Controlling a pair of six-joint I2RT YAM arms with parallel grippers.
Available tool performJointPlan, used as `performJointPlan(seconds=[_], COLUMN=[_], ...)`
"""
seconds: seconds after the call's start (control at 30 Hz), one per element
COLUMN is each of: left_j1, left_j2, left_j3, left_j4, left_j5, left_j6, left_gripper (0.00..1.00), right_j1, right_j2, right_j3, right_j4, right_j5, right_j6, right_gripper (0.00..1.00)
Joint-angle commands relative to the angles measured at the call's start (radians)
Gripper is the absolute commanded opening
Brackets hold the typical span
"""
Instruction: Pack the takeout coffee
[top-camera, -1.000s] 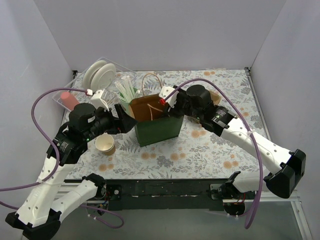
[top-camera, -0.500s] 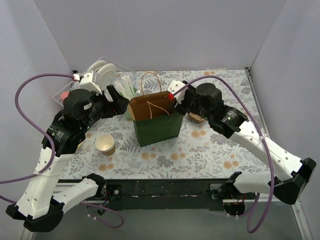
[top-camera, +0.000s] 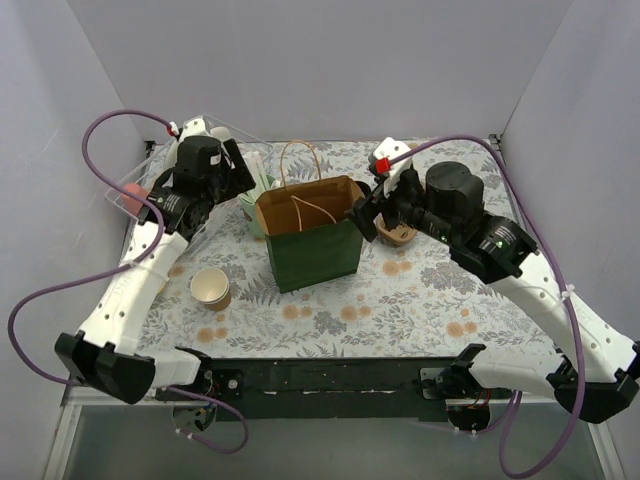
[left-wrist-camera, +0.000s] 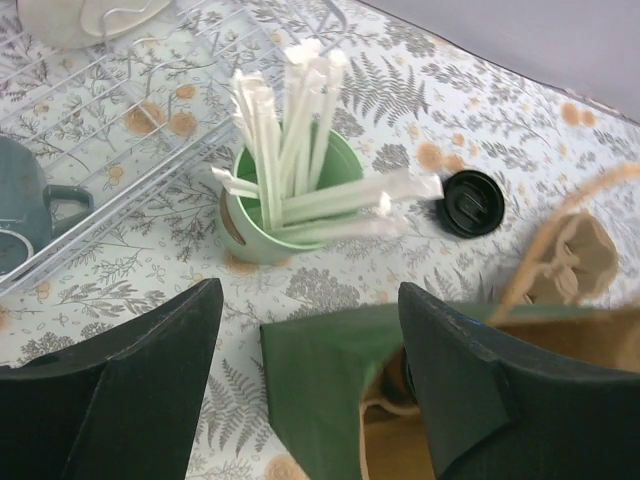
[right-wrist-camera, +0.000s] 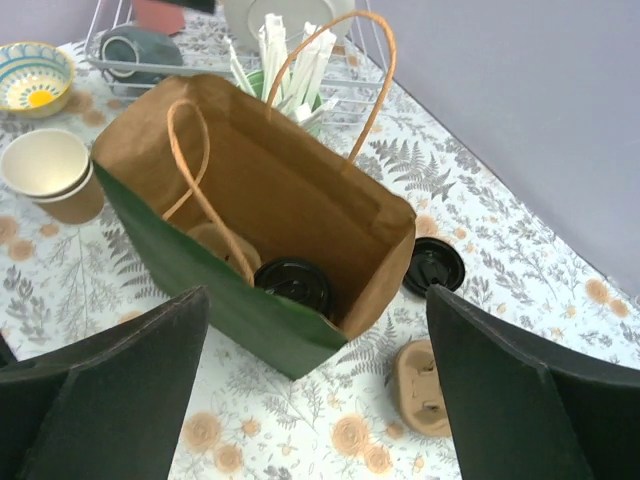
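The green paper bag (top-camera: 312, 246) stands upright and open mid-table. In the right wrist view the takeout coffee sits inside the bag (right-wrist-camera: 230, 300), showing only its black lid (right-wrist-camera: 295, 284), beside a brown rounded piece I cannot identify. My right gripper (top-camera: 362, 214) is open and empty, just right of the bag's rim and above it (right-wrist-camera: 315, 320). My left gripper (top-camera: 243, 183) is open and empty, above the bag's far left corner (left-wrist-camera: 305, 330), near the mint-green straw cup (left-wrist-camera: 288, 205).
A loose black lid (right-wrist-camera: 432, 265) and a pulp carrier piece (right-wrist-camera: 425, 385) lie right of the bag. A stack of lidless paper cups (top-camera: 210, 288) stands front left. A wire dish rack (left-wrist-camera: 100, 120) with a teal mug (left-wrist-camera: 20, 200) is at the back left, and a patterned bowl (right-wrist-camera: 30, 75) is nearby.
Both grippers have pulled away from the bag's mouth: the left one back toward the rack, the right one back to the right. The bag stands alone, open.
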Motion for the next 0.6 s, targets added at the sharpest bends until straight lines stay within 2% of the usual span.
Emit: performJointPlan(seconds=[0.0, 0.07, 0.23, 0.57], left_j1=[0.093, 0.139, 0.223, 0.263], left_j2=[0.061, 0.095, 0.145, 0.247], left_j3=[0.014, -0.016, -0.099, -0.142], left_j4=[0.083, 0.130, 0.224, 0.324], left_j5=[0.075, 0.138, 0.183, 0.231], left_j6=[-0.089, -0.098, -0.080, -0.063], left_gripper=[0.71, 0.71, 0.70, 0.64], right_j1=[-0.004, -0.004, -0.004, -0.004], right_j2=[-0.107, -0.146, -0.250, -0.289], right_j3=[-0.076, -0.128, -0.188, -0.205], right_j4=[-0.041, -0.042, -0.038, -0.053], right_j5=[-0.058, -0.074, -0.024, 0.018], right_j6=[0.147, 0.151, 0.167, 0.240], right_gripper=[0.99, 0.98, 0.98, 0.99])
